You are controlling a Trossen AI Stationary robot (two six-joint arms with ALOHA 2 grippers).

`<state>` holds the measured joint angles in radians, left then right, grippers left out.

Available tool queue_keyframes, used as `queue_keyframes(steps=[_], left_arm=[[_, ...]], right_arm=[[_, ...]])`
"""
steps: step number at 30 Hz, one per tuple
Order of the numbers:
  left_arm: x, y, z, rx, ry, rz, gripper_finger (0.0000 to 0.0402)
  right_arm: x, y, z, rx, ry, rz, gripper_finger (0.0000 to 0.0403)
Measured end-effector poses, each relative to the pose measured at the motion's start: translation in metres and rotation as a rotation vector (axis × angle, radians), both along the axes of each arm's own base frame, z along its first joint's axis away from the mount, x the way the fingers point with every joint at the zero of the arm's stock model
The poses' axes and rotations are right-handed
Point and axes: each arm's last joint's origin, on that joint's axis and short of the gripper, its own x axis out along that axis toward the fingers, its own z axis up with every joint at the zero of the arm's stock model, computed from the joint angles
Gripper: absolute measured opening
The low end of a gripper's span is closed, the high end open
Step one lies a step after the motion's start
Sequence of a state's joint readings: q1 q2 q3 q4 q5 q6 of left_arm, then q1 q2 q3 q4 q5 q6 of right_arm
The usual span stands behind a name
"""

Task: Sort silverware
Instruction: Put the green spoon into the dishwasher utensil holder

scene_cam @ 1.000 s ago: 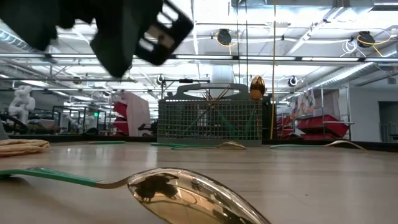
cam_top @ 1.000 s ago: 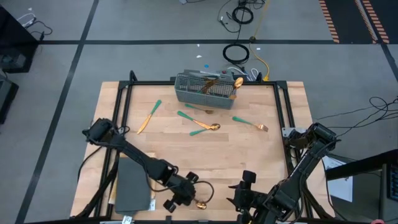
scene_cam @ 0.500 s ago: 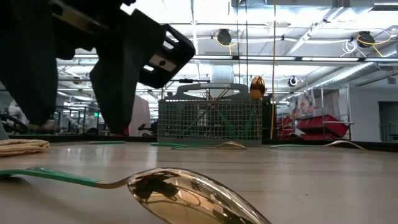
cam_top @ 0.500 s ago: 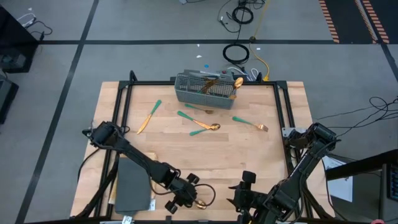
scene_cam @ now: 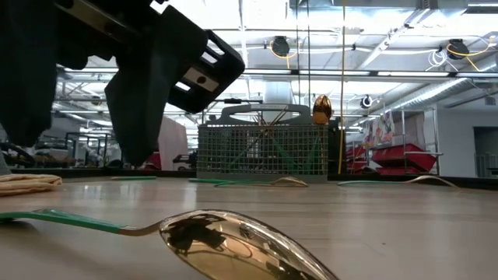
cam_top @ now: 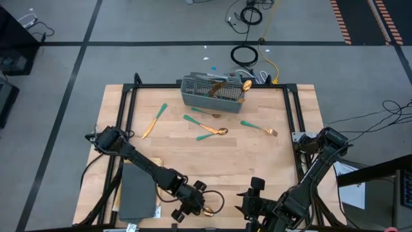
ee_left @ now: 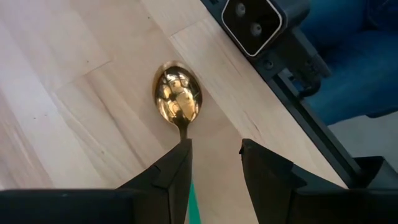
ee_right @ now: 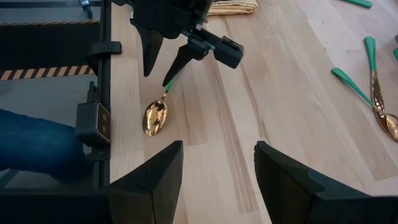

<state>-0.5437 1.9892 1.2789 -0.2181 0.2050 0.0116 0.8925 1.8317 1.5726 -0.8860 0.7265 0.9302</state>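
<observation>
A spoon [ee_left: 177, 99] with a gold bowl and a teal handle lies flat near the table's front edge [cam_top: 208, 211], close to the low camera [scene_cam: 233, 241]. My left gripper [ee_left: 214, 162] stands open just over its handle, slanting down, one finger on each side [ee_right: 163, 71], its tips a little above the wood [scene_cam: 85, 152]. My right gripper [ee_right: 217, 180] waits open at the front edge to the spoon's right [cam_top: 255, 188]. More silverware lies farther back: a knife [cam_top: 154, 120], another knife crossed with a spoon, a fork [cam_top: 259, 127].
The grey mesh caddy [cam_top: 212, 92] stands at the far edge with several pieces upright in it [scene_cam: 261, 152]. A dark grey slab [cam_top: 136, 192] lies at the front left. A folded yellow cloth [ee_right: 233, 6] lies beyond the left arm. A black frame [ee_right: 102, 93] runs along the front edge.
My left gripper has come down a little toward the spoon's handle and then held still, staying open. The spoon has not moved.
</observation>
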Motion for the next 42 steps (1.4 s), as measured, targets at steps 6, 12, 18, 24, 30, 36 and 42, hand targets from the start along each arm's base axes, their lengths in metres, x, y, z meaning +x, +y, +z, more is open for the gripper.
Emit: queue_keyframes(steps=[6,12,18,24,30,36,42], left_arm=[[0.002,0.000,-0.009,0.006,0.016,0.006,0.0144],[0.008,0.004,-0.022,0.020,0.020,0.010,0.0144],[0.012,0.012,-0.023,0.030,0.018,0.026,0.0144],[0.015,0.012,-0.031,-0.004,0.042,0.014,0.0144],[0.019,0.012,-0.037,-0.028,0.039,0.022,0.0141],[0.022,0.015,-0.044,-0.022,0.050,0.031,0.0081],[0.022,0.016,-0.050,0.015,0.058,0.059,0.0012]], right_arm=[[-0.001,0.001,0.000,0.001,-0.001,0.002,0.0185],[-0.003,0.004,0.001,0.012,-0.009,0.012,0.0185],[-0.006,0.008,0.001,0.023,-0.018,0.024,0.0185],[-0.008,0.010,0.001,0.020,-0.021,0.030,0.0185],[-0.008,0.010,0.001,0.023,-0.023,0.030,0.0185],[-0.007,0.011,0.002,0.030,-0.029,0.030,0.0185],[-0.007,0.011,0.002,0.036,-0.032,0.028,0.0185]])
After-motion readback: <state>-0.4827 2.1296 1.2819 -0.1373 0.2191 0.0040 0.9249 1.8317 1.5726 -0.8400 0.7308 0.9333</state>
